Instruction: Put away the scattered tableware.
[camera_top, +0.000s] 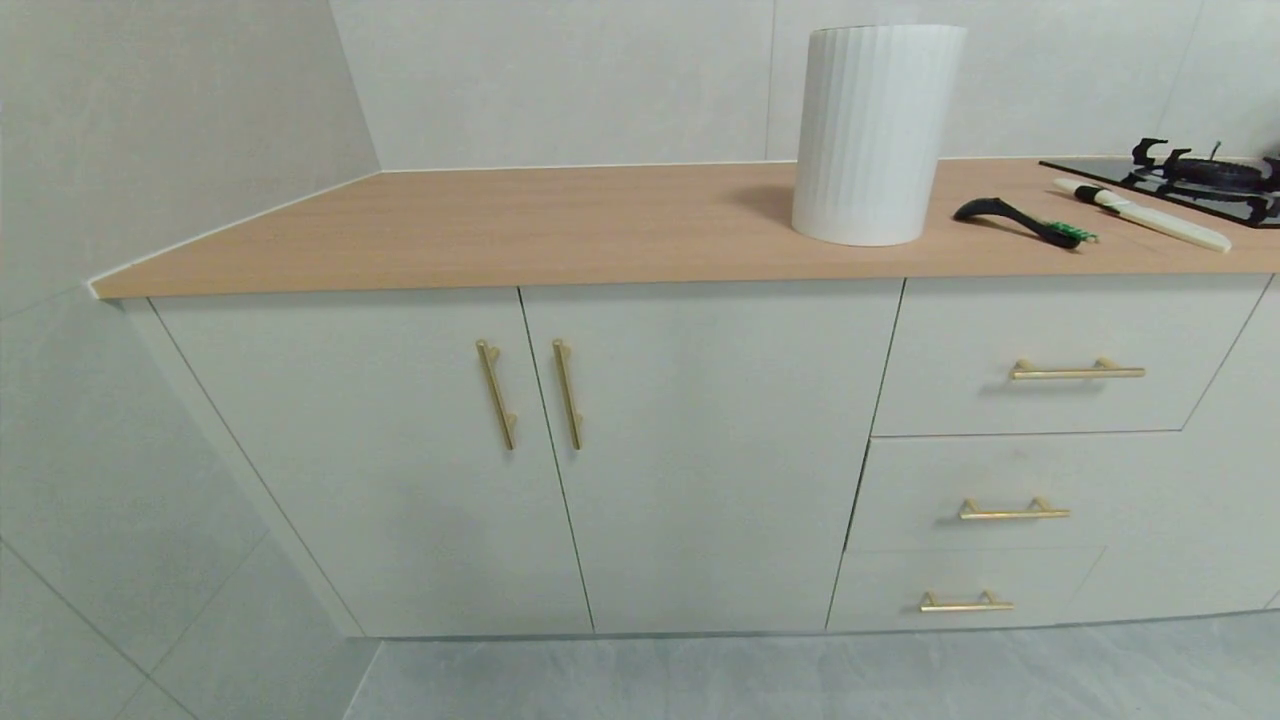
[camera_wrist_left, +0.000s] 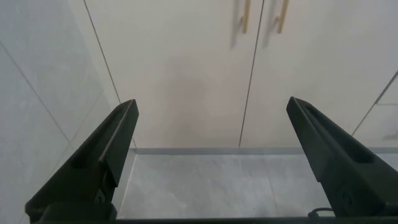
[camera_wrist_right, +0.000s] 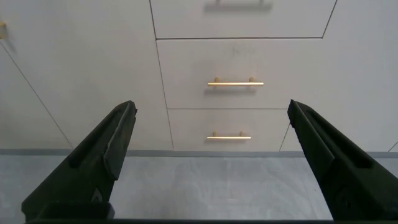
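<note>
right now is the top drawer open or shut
Shut: the top drawer front lies flush with the cabinet door beside it, only thin seams around it.

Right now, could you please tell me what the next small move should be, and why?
Probably raise the right gripper towards the black utensil: it and the left gripper hang open, low before the cabinet, while utensil and knife lie on the counter beside the canister.

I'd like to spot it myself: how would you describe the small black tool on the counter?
Start at the wooden countertop and find the tall white ribbed canister. Just right of it lies the small tool, with a curved black handle and green tip, unlike the long white knife beyond it.
</note>
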